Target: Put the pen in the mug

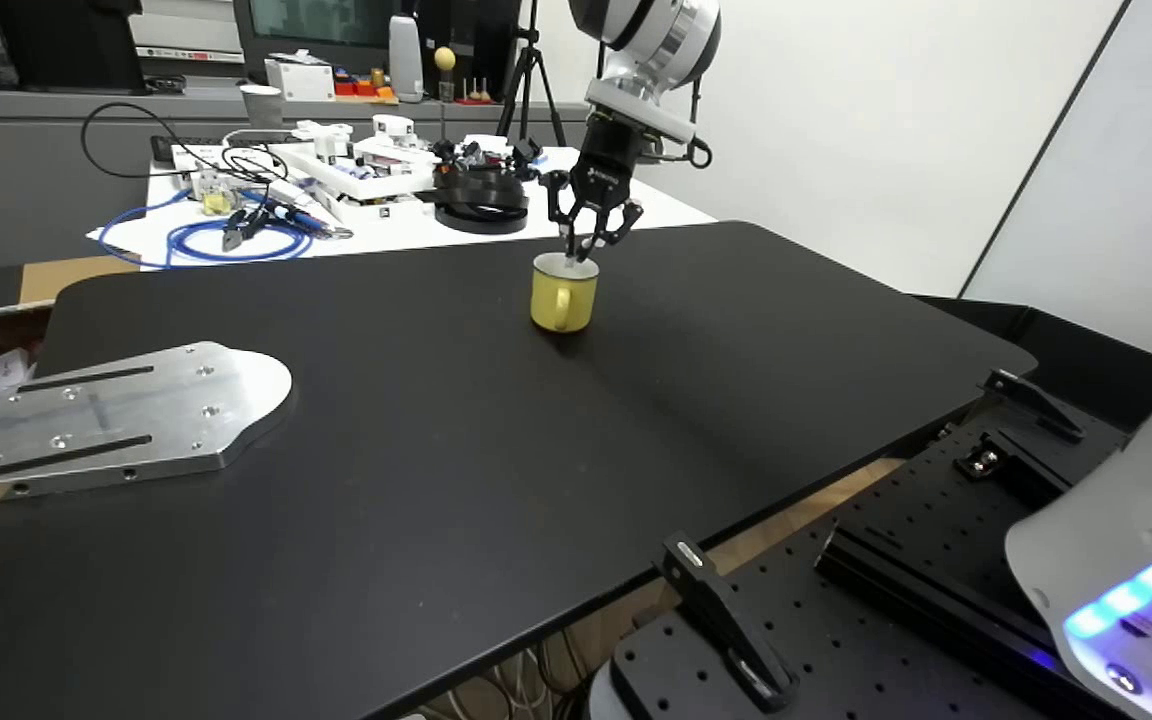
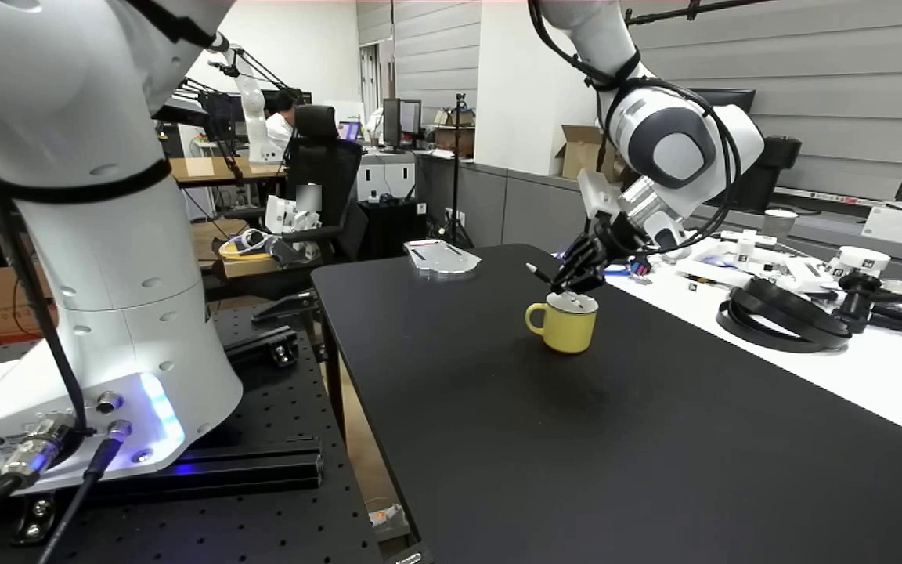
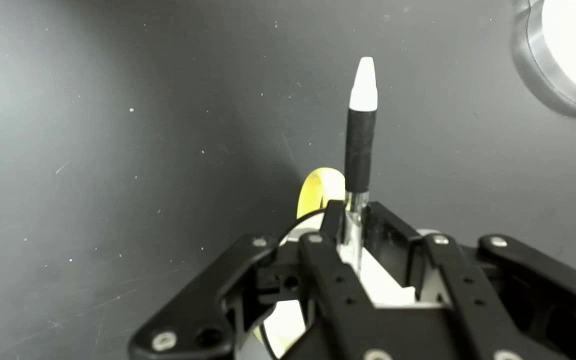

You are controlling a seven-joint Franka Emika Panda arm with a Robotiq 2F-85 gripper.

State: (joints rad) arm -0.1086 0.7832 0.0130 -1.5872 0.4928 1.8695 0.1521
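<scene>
The yellow mug (image 1: 546, 298) stands upright on the black table, also in an exterior view (image 2: 572, 330). In the wrist view its handle (image 3: 322, 187) and white inside show behind the fingers. My gripper (image 3: 356, 212) is shut on the pen (image 3: 360, 145), with its white end and black grip sticking out past the fingertips. In an exterior view the pen (image 2: 539, 272) is tilted, white end up and away from the mug. The gripper (image 2: 574, 283) is just above the mug's rim, also in an exterior view (image 1: 579, 248). The pen's clear rear part is partly hidden by the fingers.
A silver metal plate (image 1: 136, 410) lies on the black table (image 1: 416, 480), and also shows in an exterior view (image 2: 443, 257). Behind stands a white table with a blue cable coil (image 1: 236, 245) and a black round device (image 1: 481, 205). The robot base (image 2: 130, 337) stands beside the black table.
</scene>
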